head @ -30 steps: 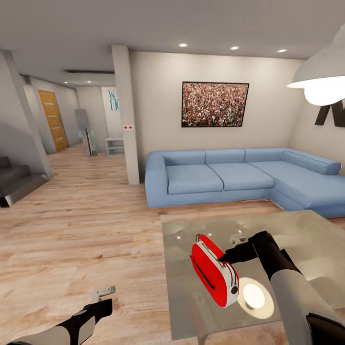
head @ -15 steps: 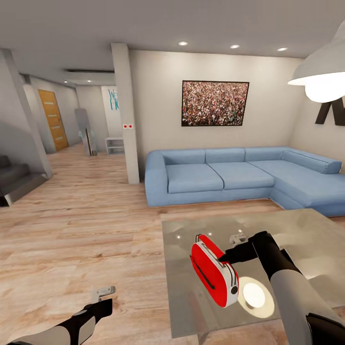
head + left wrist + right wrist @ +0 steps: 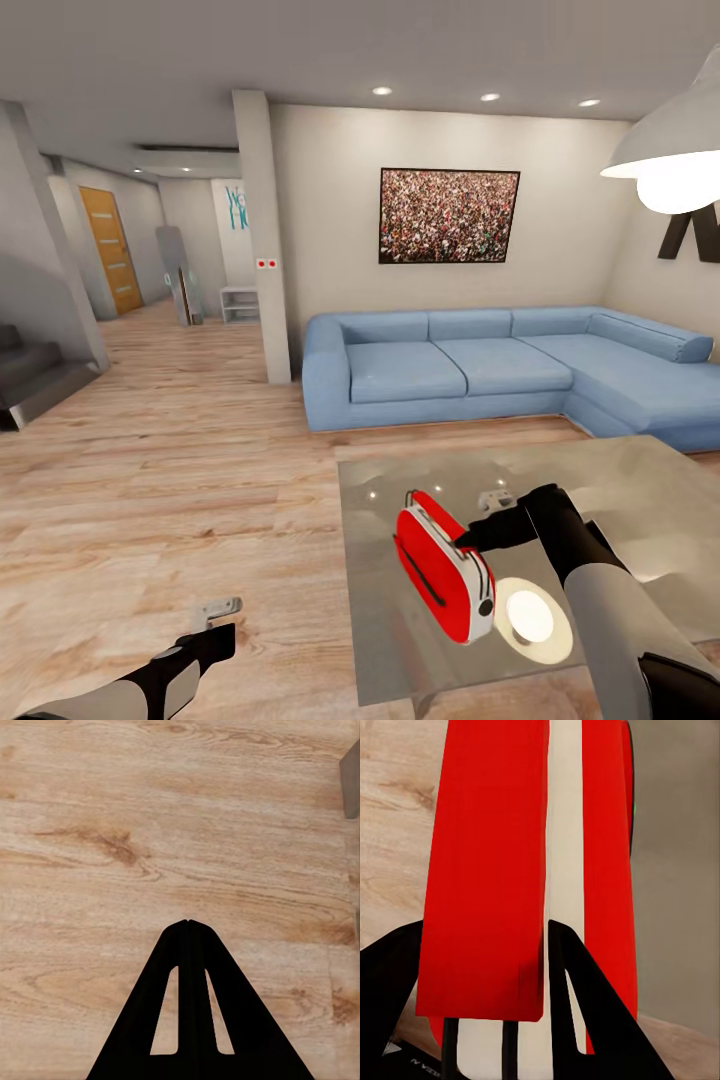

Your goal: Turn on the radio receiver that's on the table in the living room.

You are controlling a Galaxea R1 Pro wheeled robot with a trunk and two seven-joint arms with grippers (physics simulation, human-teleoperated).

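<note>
In the head view the radio (image 3: 443,577) sits low and a little right of centre, lifted off the table (image 3: 600,480) and tilted, its red face turned left with the thin dark strap running down it and white trim along its edge. The right gripper (image 3: 462,545) meets its right side, the black wrist and grey forearm reaching in from the lower right corner. In the right wrist view the red and white body (image 3: 532,870) stands between the two black fingers (image 3: 585,1005), one on each side and both against it, so the right gripper is clamped on the radio.

The glossy grey table fills the lower right of the head view, with a bright round reflection of the lamp just right of the radio. Beyond it, across the middle of the frame, is the blue sofa (image 3: 500,365), and above that a framed crowd picture (image 3: 449,216) on the beige wall. A white pendant lamp (image 3: 675,150) hangs at the upper right.

The left gripper (image 3: 215,612) is at the lower left of the head view, over the light wood floor (image 3: 180,470). In the left wrist view its fingers (image 3: 169,967) come together at a single tip with no gap, so it is closed and holds nothing
</note>
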